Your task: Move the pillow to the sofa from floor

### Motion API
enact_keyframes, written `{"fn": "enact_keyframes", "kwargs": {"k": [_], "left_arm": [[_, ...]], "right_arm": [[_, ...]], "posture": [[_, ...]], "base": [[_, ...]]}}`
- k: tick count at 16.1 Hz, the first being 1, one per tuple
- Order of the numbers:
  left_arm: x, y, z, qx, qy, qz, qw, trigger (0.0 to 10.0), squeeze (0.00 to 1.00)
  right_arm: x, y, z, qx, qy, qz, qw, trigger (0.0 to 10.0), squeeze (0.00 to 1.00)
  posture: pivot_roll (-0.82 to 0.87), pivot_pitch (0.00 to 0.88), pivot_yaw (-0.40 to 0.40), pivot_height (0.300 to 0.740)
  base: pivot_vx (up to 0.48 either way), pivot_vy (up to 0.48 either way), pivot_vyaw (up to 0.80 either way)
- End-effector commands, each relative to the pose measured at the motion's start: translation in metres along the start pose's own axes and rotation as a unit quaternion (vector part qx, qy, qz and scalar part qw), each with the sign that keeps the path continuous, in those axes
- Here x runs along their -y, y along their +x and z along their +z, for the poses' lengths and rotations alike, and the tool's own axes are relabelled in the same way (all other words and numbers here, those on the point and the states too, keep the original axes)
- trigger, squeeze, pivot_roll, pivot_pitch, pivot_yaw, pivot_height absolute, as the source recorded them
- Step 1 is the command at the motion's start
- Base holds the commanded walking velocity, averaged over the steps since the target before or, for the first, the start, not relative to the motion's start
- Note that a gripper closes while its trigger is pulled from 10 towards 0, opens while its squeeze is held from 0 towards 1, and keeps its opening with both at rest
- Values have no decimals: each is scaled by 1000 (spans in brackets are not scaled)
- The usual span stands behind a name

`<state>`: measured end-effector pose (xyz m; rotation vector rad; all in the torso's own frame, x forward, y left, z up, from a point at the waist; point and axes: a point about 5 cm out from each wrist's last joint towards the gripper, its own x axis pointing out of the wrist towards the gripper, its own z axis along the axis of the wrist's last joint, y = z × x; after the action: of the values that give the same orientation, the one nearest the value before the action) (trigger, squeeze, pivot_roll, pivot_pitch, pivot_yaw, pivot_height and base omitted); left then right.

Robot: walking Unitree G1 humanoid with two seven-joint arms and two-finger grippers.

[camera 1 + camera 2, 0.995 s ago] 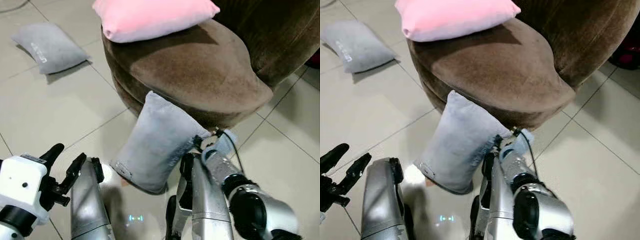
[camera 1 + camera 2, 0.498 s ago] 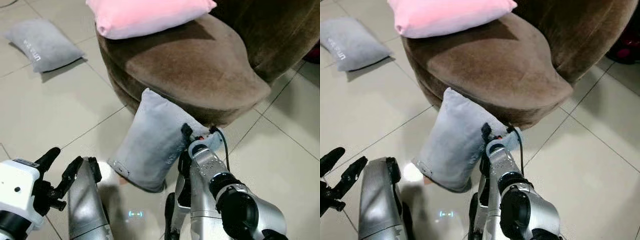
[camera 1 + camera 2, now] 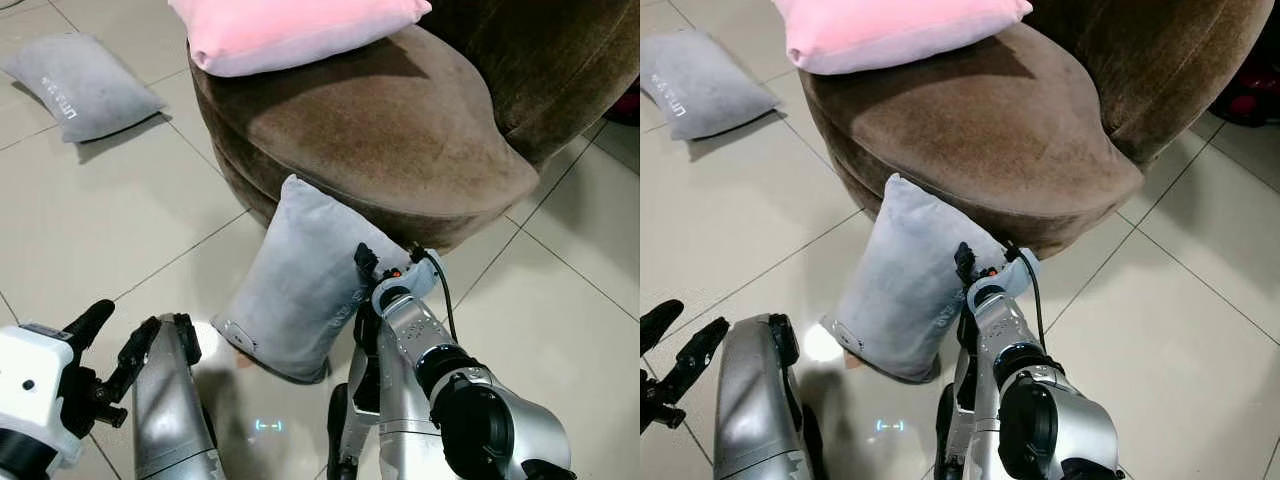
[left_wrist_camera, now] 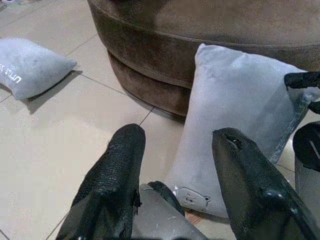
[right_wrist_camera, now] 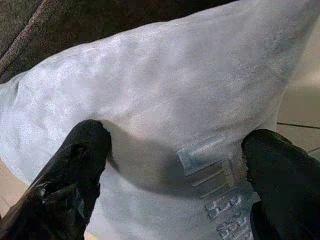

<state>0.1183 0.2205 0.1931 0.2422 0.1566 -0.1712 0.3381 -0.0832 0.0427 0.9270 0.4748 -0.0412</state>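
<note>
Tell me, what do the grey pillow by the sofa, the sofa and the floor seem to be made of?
Grey pillow: soft, short-napped fabric, likely velvet or suede-like, with a matte fuzzy look. Sofa: brown plush fabric, its nap shading light and dark. Floor: glossy pale tiles, probably ceramic, with grout lines and reflections.

Head eyes look down at pillow [image 3: 300, 285] against sofa [image 3: 400, 130]; my right wrist cam sits close on it, left farther.
</note>
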Motion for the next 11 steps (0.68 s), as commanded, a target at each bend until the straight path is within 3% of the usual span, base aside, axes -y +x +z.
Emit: {"fn": "enact_keyframes", "kwargs": {"k": [1,5,11], "left_arm": [[3,-3,3,5,3,-4,1000,10000,12],[4,-4,3,4,4,-4,1000,10000,12],[3,-3,4,4,5,-3,1000,10000,12]], "right_arm": [[-14,-1,-26,-34,-5,16,999,10000,0],[-16,-1,-31,-57,-10,21,998,10000,0],[-17,-1,-25,-39,-12,27,999,10000,0]], "posture": [[90,291,-167,456],[91,291,-170,436],[90,289,-170,391]], "base": [[0,0,0],[0,0,0],[0,0,0]]}}
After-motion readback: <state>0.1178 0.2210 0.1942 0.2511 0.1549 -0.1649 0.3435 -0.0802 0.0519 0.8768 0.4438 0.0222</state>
